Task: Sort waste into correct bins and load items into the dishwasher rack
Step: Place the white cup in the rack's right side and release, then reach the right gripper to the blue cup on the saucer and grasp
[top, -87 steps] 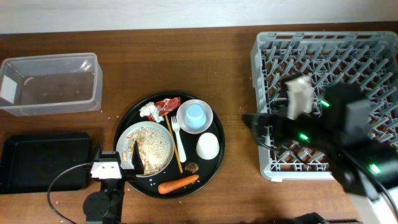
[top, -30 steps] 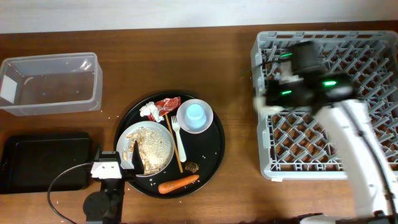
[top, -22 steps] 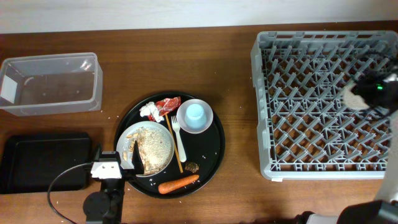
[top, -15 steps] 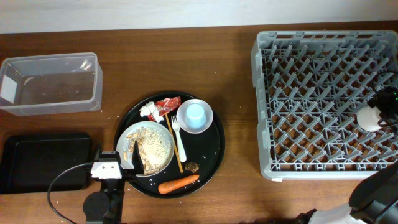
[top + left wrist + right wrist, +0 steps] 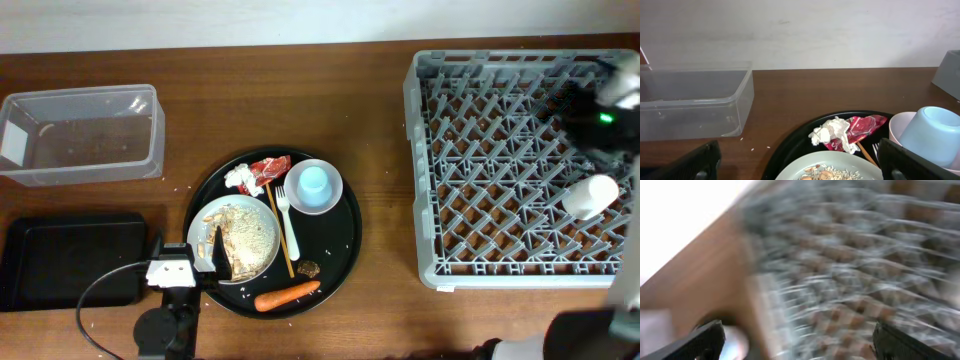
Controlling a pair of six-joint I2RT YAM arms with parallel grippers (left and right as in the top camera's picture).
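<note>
White cup (image 5: 590, 196) now in rack (image 5: 480, 160), right hand (image 5: 797, 342) spread

My right wrist view was smeared by motion: the dishwasher rack (image 5: 840, 255) showed only as a grey and brown blur, with no single peg distinct. In my left wrist view the plate (image 5: 792, 166) was cut off by the bottom edge and the light-blue cup (image 5: 932, 135) by the right edge. Overhead, the right arm (image 5: 603, 112) was a dark blur running off the right edge.

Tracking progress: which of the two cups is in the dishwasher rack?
The white cup, resting in the grey rack near its right edge; the light-blue cup sits in the white bowl on the round black tray.
</note>
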